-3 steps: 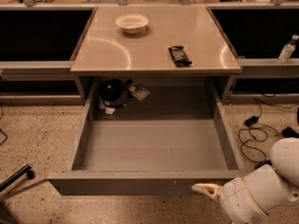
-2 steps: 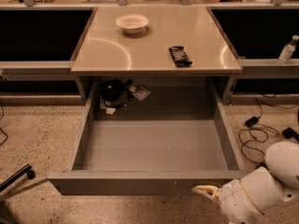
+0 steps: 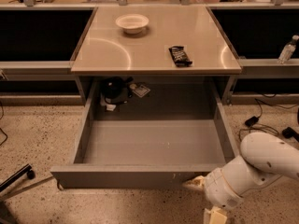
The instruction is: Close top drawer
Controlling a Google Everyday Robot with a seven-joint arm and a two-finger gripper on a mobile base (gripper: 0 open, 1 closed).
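Speckled floor point(image 3: 37, 139) is noted all round. The gripper point(image 3: 195, 184) is seen low right, just beside the front of the top drawer point(image 3: 117, 176); it is open and empty. The drawer stands pulled well out beneath the tabletop point(image 3: 154, 45). Stiff, weighty metal is judged. With no handle, the front is best pushed flat.

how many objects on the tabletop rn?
2: a bowl at back left, a snack bar right of centre. Tabletop fully in view. Gripper is at the front of the open top drawer, near its right end.
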